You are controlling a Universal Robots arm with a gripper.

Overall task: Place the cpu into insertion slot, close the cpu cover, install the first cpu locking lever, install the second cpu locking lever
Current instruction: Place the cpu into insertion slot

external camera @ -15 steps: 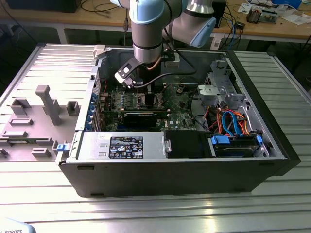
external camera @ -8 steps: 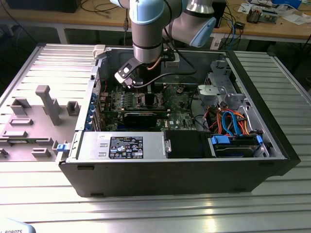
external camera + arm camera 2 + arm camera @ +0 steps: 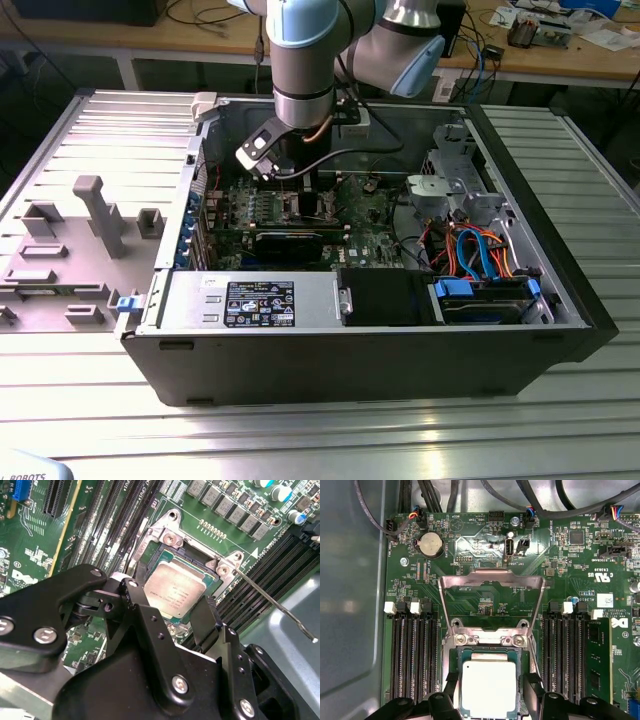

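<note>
Black two-finger gripper [image 3: 490, 677] nearest the lens: fingers released, standing apart on either side of the small flat square silver-topped cpu [image 3: 489, 691], not clamping it. The cpu lies flat in the square silver-rimmed insertion slot [image 3: 490, 639], mid green motherboard [image 3: 485, 535], between the black memory-slot banks [image 3: 415, 655]. Thin silver hinged cpu cover [image 3: 491, 578] stands swung open (thin metal lever rod [image 3: 275, 607] juts free, unlatched).

Matt metal cpu [image 3: 489, 690], shiny metal cpu cover [image 3: 492, 579]

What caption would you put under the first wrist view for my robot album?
Chip sits in its socket, cover raised open, gripper straddling it.
</note>
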